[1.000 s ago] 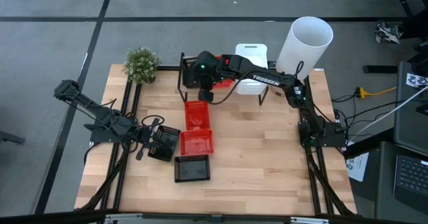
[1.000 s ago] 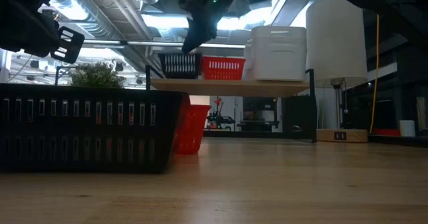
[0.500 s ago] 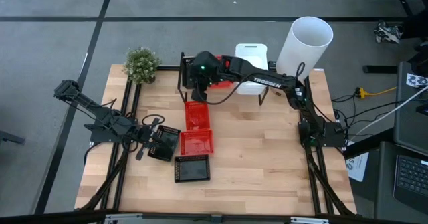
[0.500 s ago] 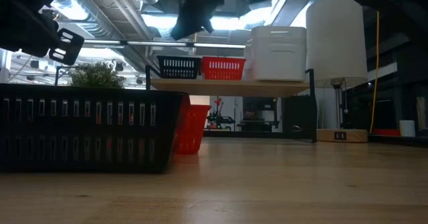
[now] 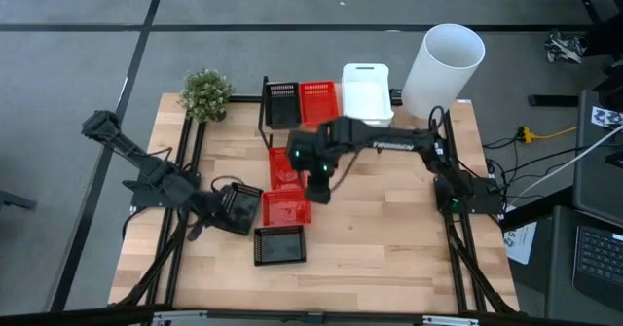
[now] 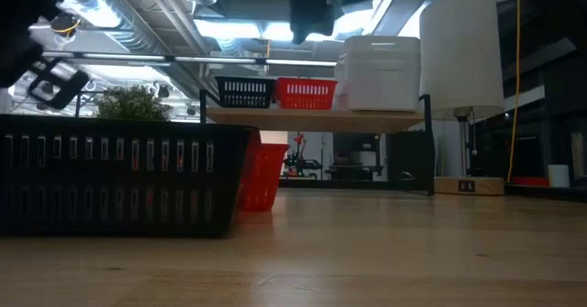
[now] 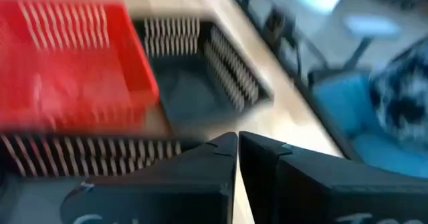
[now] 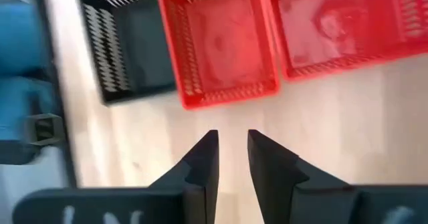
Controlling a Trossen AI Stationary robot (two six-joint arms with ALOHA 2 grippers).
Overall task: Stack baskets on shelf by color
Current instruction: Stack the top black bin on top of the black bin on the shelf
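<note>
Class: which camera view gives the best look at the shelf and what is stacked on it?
The high view: it shows the shelf from above with a black basket, red basket and white basket side by side. The low view shows them edge-on. Neither wrist view shows the shelf.

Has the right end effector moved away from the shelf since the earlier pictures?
Yes. The right end effector left the shelf and now hangs empty over the table beside the red baskets, nearer the front edge.
</note>
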